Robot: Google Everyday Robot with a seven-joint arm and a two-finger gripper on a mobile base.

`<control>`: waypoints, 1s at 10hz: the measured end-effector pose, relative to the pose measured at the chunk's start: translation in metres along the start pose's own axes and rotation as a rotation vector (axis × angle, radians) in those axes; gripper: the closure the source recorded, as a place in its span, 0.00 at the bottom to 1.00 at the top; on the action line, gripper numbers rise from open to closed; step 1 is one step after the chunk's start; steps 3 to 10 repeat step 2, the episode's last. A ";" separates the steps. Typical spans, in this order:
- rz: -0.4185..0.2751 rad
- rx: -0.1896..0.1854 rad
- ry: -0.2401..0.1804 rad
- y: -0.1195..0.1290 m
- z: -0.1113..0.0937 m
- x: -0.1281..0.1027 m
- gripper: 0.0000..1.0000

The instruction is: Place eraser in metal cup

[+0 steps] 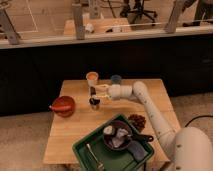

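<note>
The metal cup stands upright on the wooden table, left of the middle, with its dark inside showing. My gripper reaches in from the right and hovers just above the cup. It is shut on the eraser, a small dark block that hangs at the fingertips directly over the cup's mouth. The pale fingers point to the left.
An orange-and-white cup and a blue cup stand just behind the gripper. A red bowl sits at the left. A green tray with a dark bowl and utensils fills the front. A brown heap lies beside the tray.
</note>
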 end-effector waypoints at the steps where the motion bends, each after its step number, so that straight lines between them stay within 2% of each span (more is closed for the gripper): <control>1: 0.001 0.001 0.002 0.000 -0.001 0.001 0.20; 10: 0.002 0.002 0.001 0.000 -0.001 0.002 0.20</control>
